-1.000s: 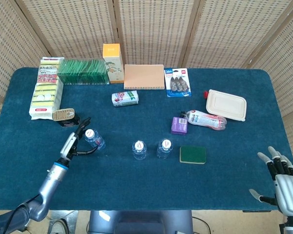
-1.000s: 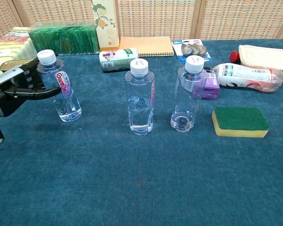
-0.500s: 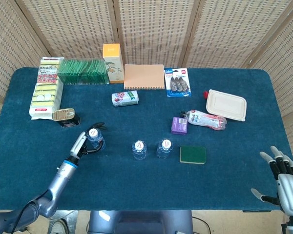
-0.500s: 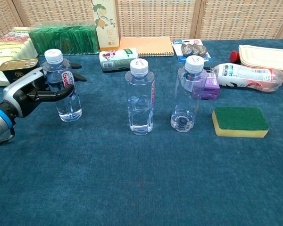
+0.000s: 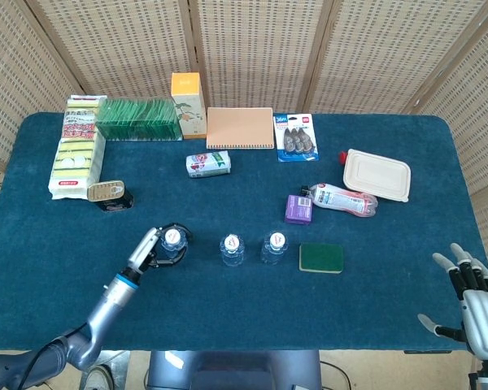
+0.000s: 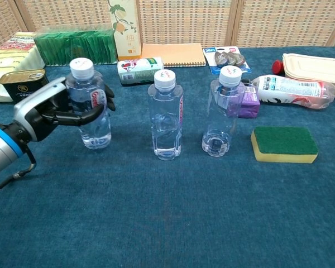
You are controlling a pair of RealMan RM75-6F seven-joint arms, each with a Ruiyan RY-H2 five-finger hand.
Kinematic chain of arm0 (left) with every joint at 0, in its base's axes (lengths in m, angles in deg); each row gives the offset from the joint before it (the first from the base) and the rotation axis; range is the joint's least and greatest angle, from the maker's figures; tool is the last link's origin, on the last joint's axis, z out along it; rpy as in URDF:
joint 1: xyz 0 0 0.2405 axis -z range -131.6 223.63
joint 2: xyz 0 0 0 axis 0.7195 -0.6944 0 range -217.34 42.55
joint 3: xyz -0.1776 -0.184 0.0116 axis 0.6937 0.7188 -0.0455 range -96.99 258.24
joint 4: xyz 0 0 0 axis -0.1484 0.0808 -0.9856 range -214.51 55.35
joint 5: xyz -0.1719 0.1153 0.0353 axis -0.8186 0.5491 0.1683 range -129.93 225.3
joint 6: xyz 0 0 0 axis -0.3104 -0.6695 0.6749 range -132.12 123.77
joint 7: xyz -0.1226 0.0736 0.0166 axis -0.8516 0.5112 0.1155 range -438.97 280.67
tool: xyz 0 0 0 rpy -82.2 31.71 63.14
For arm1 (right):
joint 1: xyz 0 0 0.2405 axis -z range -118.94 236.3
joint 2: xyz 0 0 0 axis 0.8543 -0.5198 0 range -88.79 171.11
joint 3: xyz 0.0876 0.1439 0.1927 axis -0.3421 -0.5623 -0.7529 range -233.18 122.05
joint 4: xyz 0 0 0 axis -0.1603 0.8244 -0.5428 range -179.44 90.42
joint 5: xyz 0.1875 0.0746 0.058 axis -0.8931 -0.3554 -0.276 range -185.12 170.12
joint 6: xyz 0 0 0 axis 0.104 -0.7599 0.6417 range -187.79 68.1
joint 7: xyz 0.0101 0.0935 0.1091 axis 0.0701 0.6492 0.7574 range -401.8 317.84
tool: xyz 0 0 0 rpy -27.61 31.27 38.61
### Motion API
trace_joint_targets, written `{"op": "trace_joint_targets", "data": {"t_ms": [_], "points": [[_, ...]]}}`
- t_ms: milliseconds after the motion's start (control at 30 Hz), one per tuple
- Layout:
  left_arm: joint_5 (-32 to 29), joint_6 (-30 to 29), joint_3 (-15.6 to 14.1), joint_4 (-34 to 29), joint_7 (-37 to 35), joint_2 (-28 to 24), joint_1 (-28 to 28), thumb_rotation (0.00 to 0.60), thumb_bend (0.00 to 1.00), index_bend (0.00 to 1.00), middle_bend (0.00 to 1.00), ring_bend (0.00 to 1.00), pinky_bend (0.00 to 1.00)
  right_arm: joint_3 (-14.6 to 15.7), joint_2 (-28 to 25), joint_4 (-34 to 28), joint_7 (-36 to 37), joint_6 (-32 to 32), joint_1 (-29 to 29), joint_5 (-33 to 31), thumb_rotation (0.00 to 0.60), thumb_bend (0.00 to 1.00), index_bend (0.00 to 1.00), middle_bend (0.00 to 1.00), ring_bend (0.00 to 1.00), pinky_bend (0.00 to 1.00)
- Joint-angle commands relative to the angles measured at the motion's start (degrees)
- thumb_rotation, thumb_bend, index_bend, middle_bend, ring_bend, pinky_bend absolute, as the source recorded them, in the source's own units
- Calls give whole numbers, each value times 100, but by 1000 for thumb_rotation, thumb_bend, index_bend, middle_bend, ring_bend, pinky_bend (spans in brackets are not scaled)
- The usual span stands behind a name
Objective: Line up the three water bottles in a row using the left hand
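Three clear water bottles with white caps stand on the blue table. My left hand (image 6: 53,109) (image 5: 150,249) grips the leftmost bottle (image 6: 91,106) (image 5: 173,242) around its body, fingers wrapped across the label. The middle bottle (image 6: 166,116) (image 5: 232,249) and the right bottle (image 6: 222,111) (image 5: 274,247) stand upright and side by side, apart from the held one. My right hand (image 5: 472,294) hovers open at the table's near right corner, fingers spread, holding nothing.
A green and yellow sponge (image 6: 284,144) lies right of the bottles. Behind them lie a purple box (image 6: 247,102), a toppled labelled bottle (image 6: 293,89), a small can (image 6: 139,70), a tin (image 6: 23,83), a notebook (image 5: 240,127) and packs at the back.
My left hand has closed around the leftmost bottle and carried it rightwards, nearer the middle bottle. The other two bottles and the right hand have stayed put.
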Motion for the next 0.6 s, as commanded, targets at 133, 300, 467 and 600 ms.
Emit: {"op": "trace_joint_targets", "data": {"t_ms": [133,300,467,600], "points": [[38,125,-39,-182,259,166,130,600,529,441,533,330,451,-6,0,6,11,-22,10,-14,600,0,147,9,0,0],[-52,168,53,-185,221,307,169,600,525,441,533,330,449,-15,-9,12,26,-1,-3,-39,600,0,147,9,0,0],[-175,257,135,-65,148,426,191,600,520,442,533,330,446,-18,-11,21,48,-3,-4,-43,600,0,147,9,0,0],[-150,317,102,13,122,480,229,600,513,442,533,330,444,-20,-13,17,41,14,-12,-56,600,0,147,9,0,0]]}}
